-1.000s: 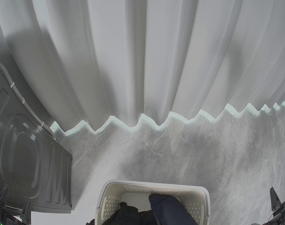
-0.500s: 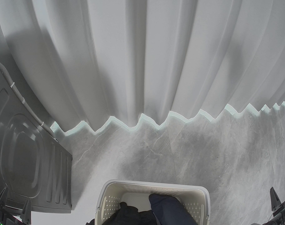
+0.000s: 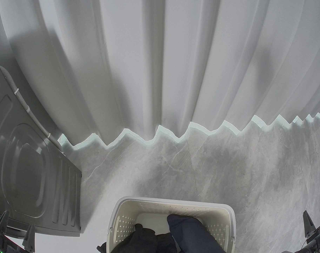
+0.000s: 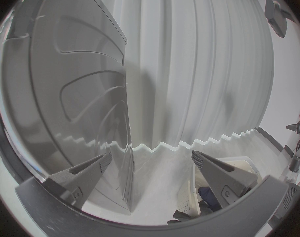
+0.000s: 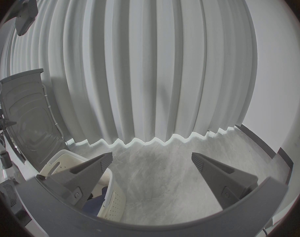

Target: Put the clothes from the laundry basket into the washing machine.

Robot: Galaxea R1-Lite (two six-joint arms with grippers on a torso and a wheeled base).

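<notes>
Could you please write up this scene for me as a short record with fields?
laundry basket: white, on the floor, in front of the robot
contents: navy garment and black garment, in the basket, the black one partly sticking out
washing machine: grey panel on the robot's left, apart from the basket
left gripper: open, empty, beside the washing machine
right gripper: open, empty, above the floor to the basket's right
background: white pleated curtain hanging to the floor
</notes>
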